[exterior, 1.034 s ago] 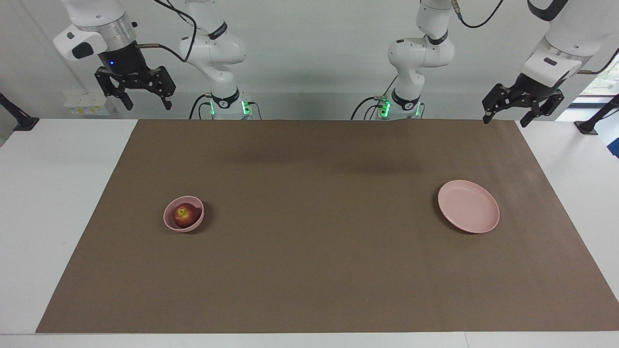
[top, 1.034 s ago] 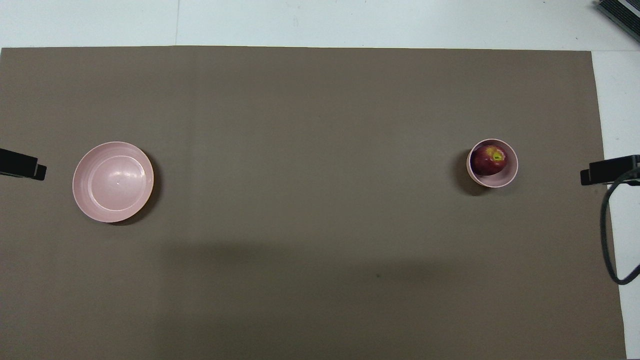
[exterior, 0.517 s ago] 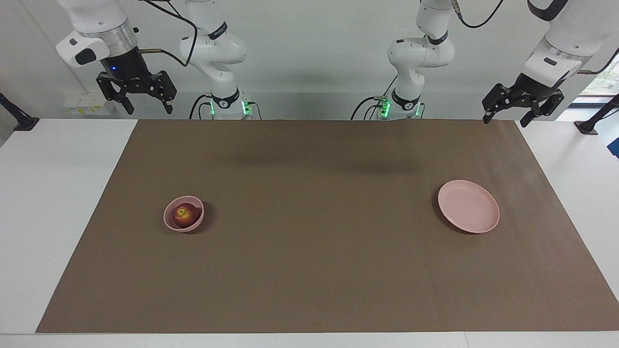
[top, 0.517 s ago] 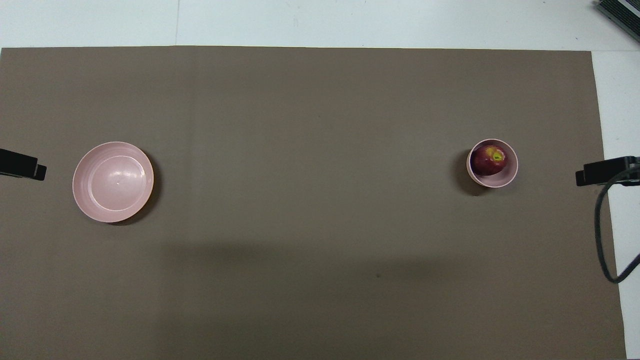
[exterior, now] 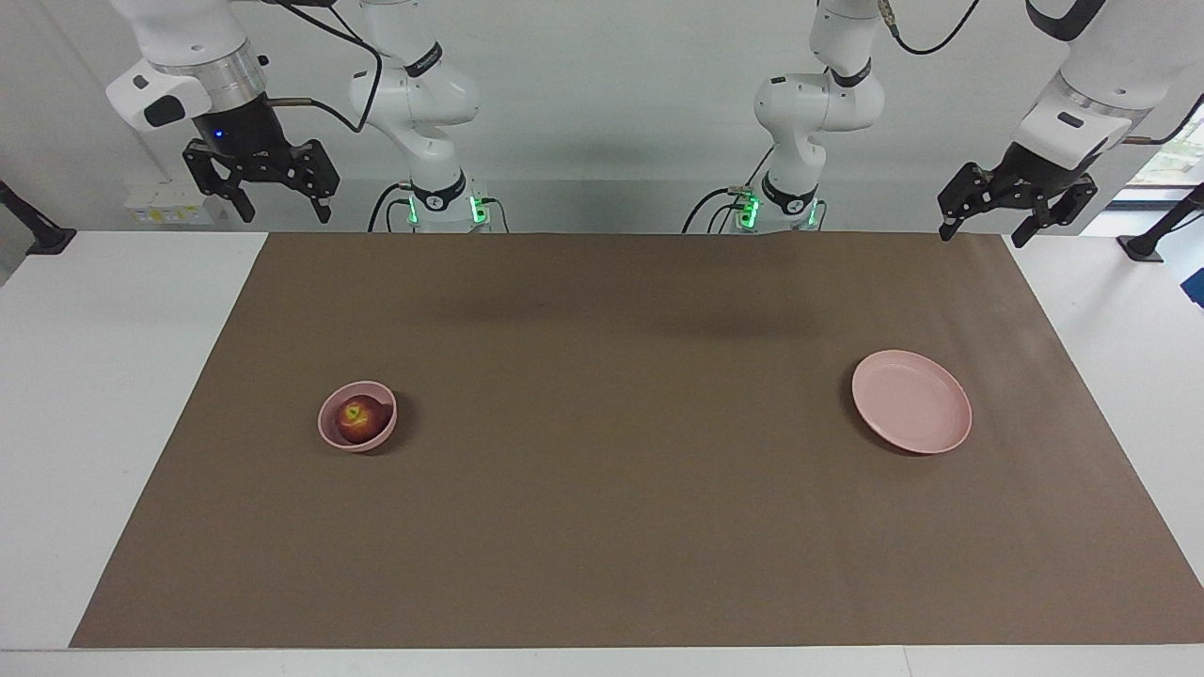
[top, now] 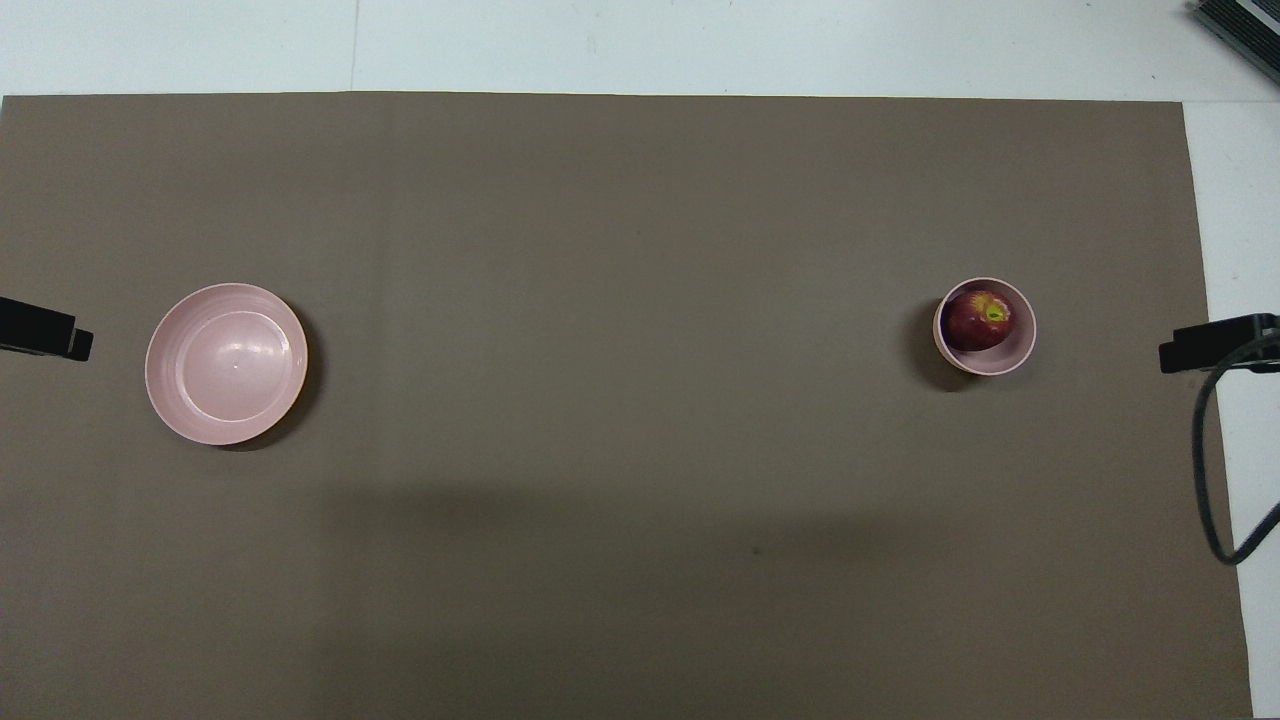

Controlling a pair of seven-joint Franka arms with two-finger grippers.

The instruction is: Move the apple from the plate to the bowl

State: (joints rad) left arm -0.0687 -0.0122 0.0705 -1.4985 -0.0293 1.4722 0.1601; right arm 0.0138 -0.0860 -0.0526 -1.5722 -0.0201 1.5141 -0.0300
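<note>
The dark red apple [exterior: 356,419] [top: 977,320] lies in the small deep pink bowl [exterior: 329,434] [top: 1012,355] toward the right arm's end of the table. The wide shallow pink plate [exterior: 910,401] [top: 225,363] sits bare toward the left arm's end. My right gripper [exterior: 283,211] hangs open and empty, high over the right arm's end of the mat, well away from the bowl. My left gripper [exterior: 982,235] hangs open and empty, high over the left arm's end of the mat, about as far from the robots as the plate. In the overhead view only their dark tips show, the left gripper [top: 45,330] and the right gripper [top: 1215,343].
A brown mat [exterior: 602,527] covers most of the white table [exterior: 94,376]. A black cable [top: 1210,470] loops down from the right arm over the mat's edge. A dark object [top: 1240,25] lies at the table's corner farthest from the robots.
My right gripper has drifted a little toward its own end of the table. The left arm, apple, bowl and plate have not moved.
</note>
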